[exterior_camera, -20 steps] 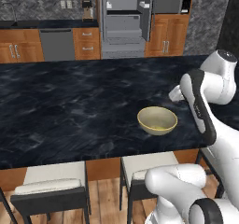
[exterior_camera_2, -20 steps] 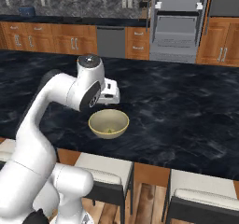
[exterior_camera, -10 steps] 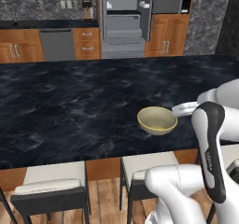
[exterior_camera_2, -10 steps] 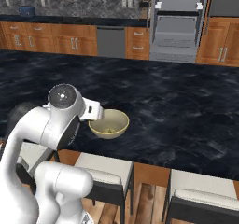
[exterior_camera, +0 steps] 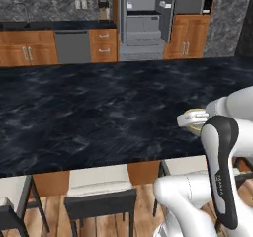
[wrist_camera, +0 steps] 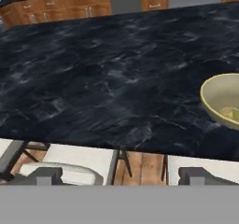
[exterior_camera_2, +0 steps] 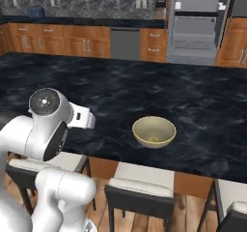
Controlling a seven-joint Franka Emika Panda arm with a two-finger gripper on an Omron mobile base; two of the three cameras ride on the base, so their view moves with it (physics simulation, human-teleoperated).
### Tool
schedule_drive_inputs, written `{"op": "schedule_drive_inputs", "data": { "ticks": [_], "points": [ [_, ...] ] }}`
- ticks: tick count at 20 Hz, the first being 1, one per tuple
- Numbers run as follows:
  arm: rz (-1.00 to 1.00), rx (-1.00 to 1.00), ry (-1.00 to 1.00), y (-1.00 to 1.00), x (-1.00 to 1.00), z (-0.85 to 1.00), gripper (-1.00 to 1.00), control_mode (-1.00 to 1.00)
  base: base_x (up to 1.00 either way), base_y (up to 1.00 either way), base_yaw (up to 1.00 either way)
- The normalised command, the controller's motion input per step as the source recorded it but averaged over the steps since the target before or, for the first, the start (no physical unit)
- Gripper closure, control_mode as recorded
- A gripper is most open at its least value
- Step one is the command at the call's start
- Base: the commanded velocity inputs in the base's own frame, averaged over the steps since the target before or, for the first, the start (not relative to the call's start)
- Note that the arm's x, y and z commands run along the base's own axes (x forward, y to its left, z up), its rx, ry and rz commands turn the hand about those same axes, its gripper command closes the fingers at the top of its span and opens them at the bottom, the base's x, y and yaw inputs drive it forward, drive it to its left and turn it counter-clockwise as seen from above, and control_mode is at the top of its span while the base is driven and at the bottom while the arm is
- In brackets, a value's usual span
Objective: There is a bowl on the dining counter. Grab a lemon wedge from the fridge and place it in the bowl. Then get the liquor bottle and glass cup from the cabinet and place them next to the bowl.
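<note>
The olive-yellow bowl (exterior_camera_2: 154, 131) stands near the front edge of the black dining counter (exterior_camera_2: 120, 91). A small yellow-green lemon wedge (exterior_camera_2: 153, 139) lies in its bottom. In the hand view the bowl (wrist_camera: 219, 97) sits at the right edge with the wedge (wrist_camera: 231, 113) inside. My gripper (wrist_camera: 122, 176) is open and empty, low at the counter's front edge and left of the bowl. In the left base view my arm (exterior_camera: 220, 147) covers most of the bowl (exterior_camera: 193, 128). The fridge (exterior_camera: 146, 19) stands open at the back. The liquor bottle and glass cup are out of view.
White-seated stools (exterior_camera_2: 140, 185) stand under the counter's front edge, right below my hand. Wooden cabinets (exterior_camera_2: 53, 42) and a grey dishwasher panel (exterior_camera_2: 124, 43) line the back wall. The counter top to the left of the bowl is bare.
The whole scene has slid right in both base views, so the base has moved left. My arm has swung off the bowl, down and back toward the counter's front edge.
</note>
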Motion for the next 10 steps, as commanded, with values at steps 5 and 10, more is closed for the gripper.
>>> {"op": "schedule_drive_inputs", "data": {
  "ticks": [5, 10],
  "points": [
    [0.00, 0.00, 0.00, 0.00, 0.00, 0.00, -1.00, 1.00, -0.07, 1.00, 0.00],
    [0.00, 0.00, 0.00, 0.00, 0.00, 0.00, -1.00, 1.00, -0.09, 1.00, 0.00]
  ]
}}
